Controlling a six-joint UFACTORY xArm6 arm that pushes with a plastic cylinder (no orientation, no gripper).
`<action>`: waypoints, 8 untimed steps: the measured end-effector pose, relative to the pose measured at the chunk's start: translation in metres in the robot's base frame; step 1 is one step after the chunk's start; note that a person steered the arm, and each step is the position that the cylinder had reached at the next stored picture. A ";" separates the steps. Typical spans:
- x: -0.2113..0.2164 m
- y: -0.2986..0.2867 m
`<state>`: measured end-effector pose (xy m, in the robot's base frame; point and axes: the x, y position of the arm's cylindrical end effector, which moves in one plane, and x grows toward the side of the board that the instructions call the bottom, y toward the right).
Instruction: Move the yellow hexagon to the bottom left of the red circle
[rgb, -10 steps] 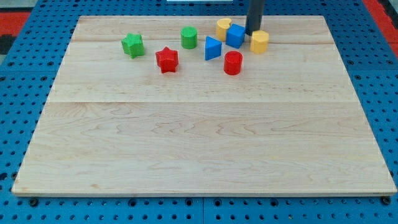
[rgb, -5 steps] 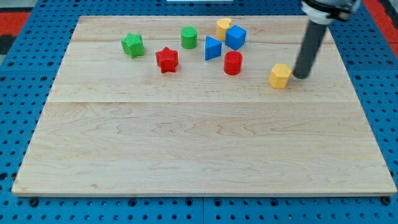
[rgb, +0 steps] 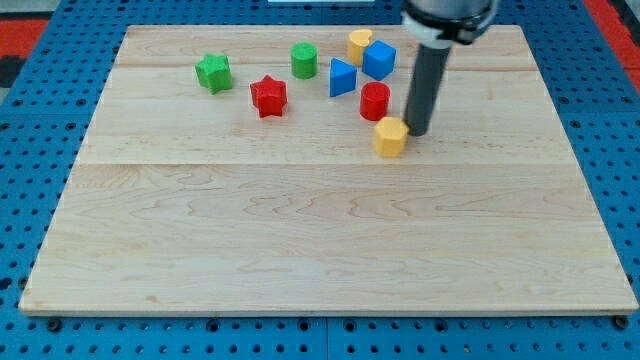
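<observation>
The yellow hexagon (rgb: 391, 137) lies on the wooden board, just below and slightly right of the red circle (rgb: 375, 101). My tip (rgb: 417, 133) stands right against the hexagon's right side, to the lower right of the red circle. The rod rises from there to the view's top.
Near the view's top lie a blue cube (rgb: 379, 59), a second yellow block (rgb: 359, 45), a blue triangular block (rgb: 342, 77), a green cylinder (rgb: 304, 60), a red star (rgb: 268, 96) and a green star-like block (rgb: 213, 72). The board (rgb: 300, 230) sits on blue pegboard.
The yellow hexagon has slid from the top cluster down to the right, then left to just below the red circle. My tip came round from its upper left to its right side.
</observation>
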<state>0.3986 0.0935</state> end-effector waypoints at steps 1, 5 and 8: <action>0.040 -0.013; 0.068 -0.095; 0.101 -0.067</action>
